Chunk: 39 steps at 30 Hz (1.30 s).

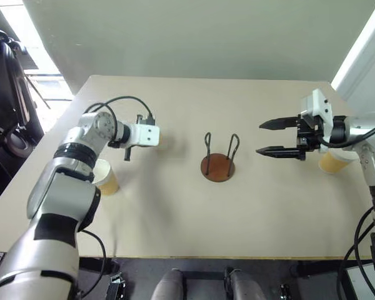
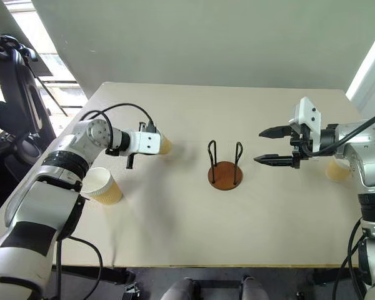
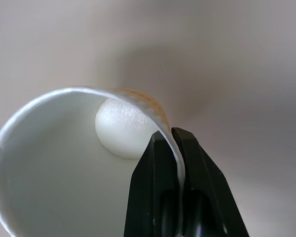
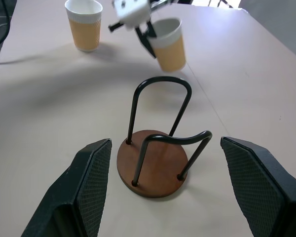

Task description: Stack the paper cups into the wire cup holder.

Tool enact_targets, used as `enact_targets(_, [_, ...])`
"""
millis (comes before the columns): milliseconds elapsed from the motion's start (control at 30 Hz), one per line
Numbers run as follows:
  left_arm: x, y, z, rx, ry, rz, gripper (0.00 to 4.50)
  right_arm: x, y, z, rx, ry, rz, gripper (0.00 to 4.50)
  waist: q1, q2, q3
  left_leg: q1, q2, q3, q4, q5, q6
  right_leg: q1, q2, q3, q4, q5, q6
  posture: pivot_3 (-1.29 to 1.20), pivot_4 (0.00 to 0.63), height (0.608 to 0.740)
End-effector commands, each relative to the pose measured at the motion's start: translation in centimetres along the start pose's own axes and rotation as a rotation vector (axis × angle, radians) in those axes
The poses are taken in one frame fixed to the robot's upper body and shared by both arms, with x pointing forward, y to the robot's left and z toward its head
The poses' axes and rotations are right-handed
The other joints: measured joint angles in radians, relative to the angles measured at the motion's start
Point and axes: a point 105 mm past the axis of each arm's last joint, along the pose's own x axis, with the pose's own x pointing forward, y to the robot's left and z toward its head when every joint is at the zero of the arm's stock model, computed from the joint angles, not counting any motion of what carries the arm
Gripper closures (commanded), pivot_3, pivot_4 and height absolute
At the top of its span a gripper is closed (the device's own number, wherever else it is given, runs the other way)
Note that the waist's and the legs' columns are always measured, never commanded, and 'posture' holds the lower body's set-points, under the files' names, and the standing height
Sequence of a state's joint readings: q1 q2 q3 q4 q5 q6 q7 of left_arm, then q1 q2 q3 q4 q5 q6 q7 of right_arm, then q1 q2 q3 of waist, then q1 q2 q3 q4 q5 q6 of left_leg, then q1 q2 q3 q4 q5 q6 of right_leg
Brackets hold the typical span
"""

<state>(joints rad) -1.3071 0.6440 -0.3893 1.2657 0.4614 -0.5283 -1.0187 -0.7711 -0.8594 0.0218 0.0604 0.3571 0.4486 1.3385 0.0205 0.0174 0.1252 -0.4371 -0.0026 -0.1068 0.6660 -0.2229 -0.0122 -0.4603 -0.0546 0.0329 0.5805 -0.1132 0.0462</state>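
A: Current step? Holder contents?

B: Carrying the first cup. The left end effector (image 4: 147,38) pinches a paper cup (image 4: 168,43) by its rim, lifted clear of the worktop (image 1: 175,212). The wire cup holder (image 1: 218,164) stands empty mid-worktop.

A: Next move?

B: Probably align it above the loops, then lower. The right end effector (image 1: 276,138) is spread wide, holding nothing. The two other cups (image 1: 106,177) (image 1: 332,162) stand empty on the worktop.

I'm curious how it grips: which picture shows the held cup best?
The left wrist view: the left claw pinches the held cup by its rim. The right wrist view shows it lifted; in the head views the wrist mostly hides it.
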Motion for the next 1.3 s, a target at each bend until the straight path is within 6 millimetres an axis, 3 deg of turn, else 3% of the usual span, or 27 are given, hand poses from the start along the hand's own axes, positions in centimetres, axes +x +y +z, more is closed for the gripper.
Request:
enact_targets(33, [-2.3, 3.5, 3.2, 0.028, -0.107, 0.064, 4.46, -0.6, 0.1, 1.3, -0.066, 0.004, 0.005, 0.87, 0.001, 0.0, 0.0, 0.0, 0.0, 0.0, 0.0, 0.0, 0.0, 0.0, 0.0, 0.0, 0.0, 0.0, 0.0, 0.0, 0.15, 0.74])
enact_targets(200, [-4.0, 5.2, 7.3, 0.06, -0.237, -0.02, 4.46, -1.0, -0.1, 1.3, -0.07, 0.024, 0.008, 0.87, 0.001, 0.0, 0.0, -0.001, -0.001, 0.0, 0.0, 0.0, 0.0, 0.001, -0.001, 0.0, -0.001, -0.001, 0.002, 0.0, 0.15, 0.74])
enact_targets(467, [-5.9, 5.7, 12.7, 0.209, -0.345, -0.188, 4.46, -1.8, 0.2, 1.0, -0.047, 0.068, 0.045, 0.87, -0.001, 0.0, 0.0, -0.002, 0.0, 0.002, -0.001, -0.002, 0.002, 0.0, -0.001, 0.001, -0.003, -0.003, 0.005, 0.0, 0.15, 0.74])
enact_targets(833, [-7.6, 7.3, 17.2, 0.367, -0.353, -0.197, 4.46, -2.8, 0.4, 1.0, -0.03, 0.103, 0.067, 0.87, -0.001, 0.0, 0.0, -0.003, -0.001, 0.004, 0.0, -0.004, 0.006, 0.001, -0.002, 0.003, -0.004, -0.006, 0.009, 0.0, 0.15, 0.74])
enact_targets(1033, [-7.4, 7.1, 18.3, 0.403, -0.357, -0.22, 4.46, -3.3, 0.9, 0.7, 0.005, 0.136, 0.101, 0.87, 0.0, 0.0, 0.0, -0.003, -0.001, 0.005, 0.0, -0.005, 0.007, 0.001, -0.004, 0.005, -0.004, -0.007, 0.012, 0.0, 0.15, 0.74])
enact_targets(1300, [-5.5, 5.2, 17.8, 0.433, -0.342, -0.315, 4.46, -3.5, 1.4, 0.8, 0.031, 0.143, 0.126, 0.87, 0.002, 0.0, 0.0, -0.001, -0.001, 0.008, 0.002, -0.006, 0.008, 0.003, -0.003, 0.008, -0.003, -0.008, 0.013, 0.0, 0.15, 0.74])
